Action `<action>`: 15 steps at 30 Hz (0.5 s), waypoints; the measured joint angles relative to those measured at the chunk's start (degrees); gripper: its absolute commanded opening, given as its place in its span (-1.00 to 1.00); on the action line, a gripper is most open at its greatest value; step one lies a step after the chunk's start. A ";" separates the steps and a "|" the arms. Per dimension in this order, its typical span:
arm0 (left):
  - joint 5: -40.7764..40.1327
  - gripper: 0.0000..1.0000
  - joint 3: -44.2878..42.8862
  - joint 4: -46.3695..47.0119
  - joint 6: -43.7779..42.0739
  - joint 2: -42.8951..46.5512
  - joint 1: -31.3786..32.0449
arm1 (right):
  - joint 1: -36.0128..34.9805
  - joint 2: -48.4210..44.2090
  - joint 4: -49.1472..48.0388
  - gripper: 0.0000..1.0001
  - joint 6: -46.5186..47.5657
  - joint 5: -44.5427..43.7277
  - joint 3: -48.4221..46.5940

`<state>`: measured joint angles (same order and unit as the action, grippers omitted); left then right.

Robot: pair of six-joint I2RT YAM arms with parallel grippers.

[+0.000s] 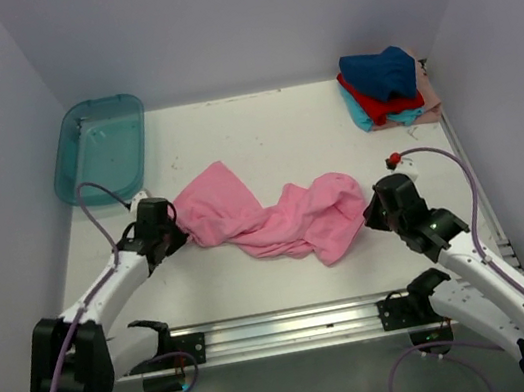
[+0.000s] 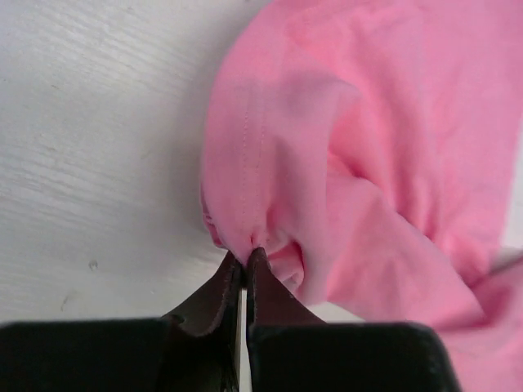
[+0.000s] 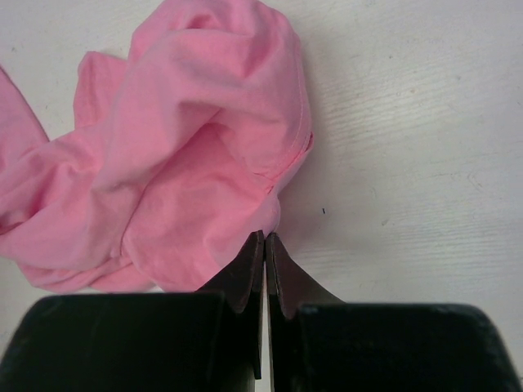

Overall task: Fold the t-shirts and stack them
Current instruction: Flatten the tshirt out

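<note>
A pink t-shirt (image 1: pixel 271 217) lies crumpled and stretched across the middle of the table. My left gripper (image 1: pixel 183 233) is shut on its left edge; in the left wrist view the hemmed cloth (image 2: pixel 270 163) bunches at the tips of the left gripper (image 2: pixel 246 255). My right gripper (image 1: pixel 368 210) is shut on the shirt's right end, where the right wrist view shows a fold of the pink cloth (image 3: pixel 204 155) pinched at the gripper's (image 3: pixel 265 237) tips. Folded t-shirts (image 1: pixel 385 85) in navy blue, red, teal and pale peach are stacked at the back right.
A translucent teal plastic tub (image 1: pixel 99 148) sits at the back left corner. A metal rail (image 1: pixel 286 329) runs along the near edge between the arm bases. Walls close in the table on three sides.
</note>
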<state>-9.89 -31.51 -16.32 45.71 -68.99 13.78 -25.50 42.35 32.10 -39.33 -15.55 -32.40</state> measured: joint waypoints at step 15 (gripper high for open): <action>5.14 -1.00 -13.31 -0.20 1.70 2.80 1.73 | 0.00 4.17 -0.96 -1.00 0.15 0.15 0.39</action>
<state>-4.75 -44.82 -16.51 47.42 -66.19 15.51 -25.50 46.52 31.14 -39.18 -15.40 -32.01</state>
